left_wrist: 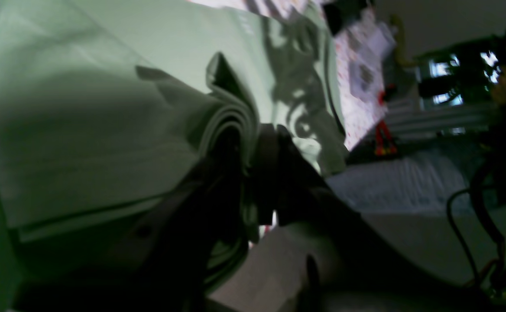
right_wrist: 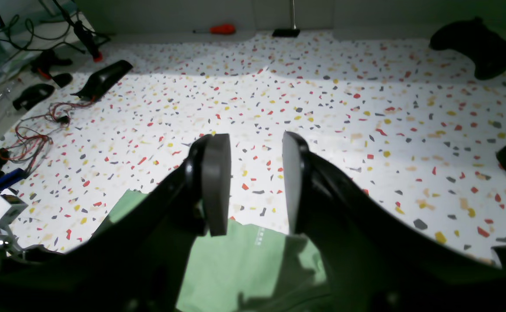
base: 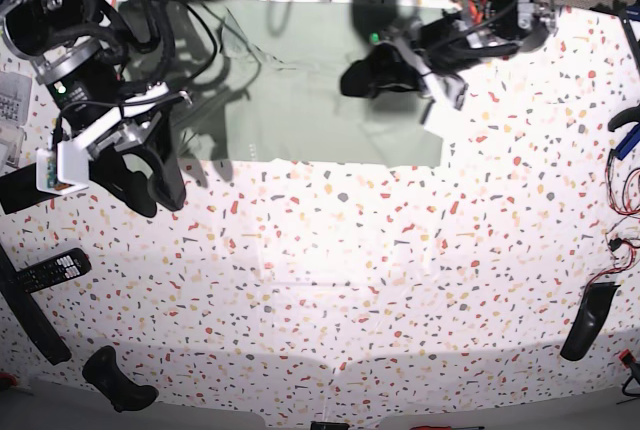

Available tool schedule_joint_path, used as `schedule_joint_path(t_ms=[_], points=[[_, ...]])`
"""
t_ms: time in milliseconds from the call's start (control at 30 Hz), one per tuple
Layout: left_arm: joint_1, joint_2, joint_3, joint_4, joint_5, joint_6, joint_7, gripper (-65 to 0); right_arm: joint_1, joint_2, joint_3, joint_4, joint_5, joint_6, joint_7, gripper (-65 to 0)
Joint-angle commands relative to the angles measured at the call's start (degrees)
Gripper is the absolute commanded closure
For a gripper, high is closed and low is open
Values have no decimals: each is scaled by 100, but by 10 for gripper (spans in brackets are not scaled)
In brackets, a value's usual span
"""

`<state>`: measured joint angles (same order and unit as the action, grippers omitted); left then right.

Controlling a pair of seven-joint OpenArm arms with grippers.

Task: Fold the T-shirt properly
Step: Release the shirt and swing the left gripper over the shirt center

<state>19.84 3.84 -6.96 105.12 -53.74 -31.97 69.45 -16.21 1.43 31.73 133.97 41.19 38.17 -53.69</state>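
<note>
Left wrist view: the left gripper (left_wrist: 253,173) is clamped on a bunched fold of the T-shirt (left_wrist: 84,130).

Right wrist view: the right gripper (right_wrist: 255,182) has its fingers apart, empty, above the terrazzo table (right_wrist: 365,108).

Base view: the shirt lies spread at the table's far edge.

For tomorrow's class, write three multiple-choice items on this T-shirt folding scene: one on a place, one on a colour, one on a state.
1. Where on the table does the T-shirt lie in the base view?
A. along the top edge
B. at the bottom edge
C. hanging off the right side

2. What colour is the T-shirt?
A. pale sage green
B. navy
C. red

3. What is the left gripper doing?
A. open over bare table
B. shut on a bunched fold of the T-shirt
C. holding a remote

Answers:
1 A, the cloth spreads across the top of the base view.
2 A, all views show pale green cloth.
3 B, the left wrist view shows layers pinched between the jaws.
</note>
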Motion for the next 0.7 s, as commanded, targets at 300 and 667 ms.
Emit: schedule_joint_path(t_ms=[300, 667], points=[[-13, 13, 240, 105, -229, -59, -57, -308, 33, 31, 15, 103, 144, 31, -20, -199], [-723, 4, 1357, 315, 39, -33, -2, -307, 35, 31, 15, 103, 146, 31, 138, -199]])
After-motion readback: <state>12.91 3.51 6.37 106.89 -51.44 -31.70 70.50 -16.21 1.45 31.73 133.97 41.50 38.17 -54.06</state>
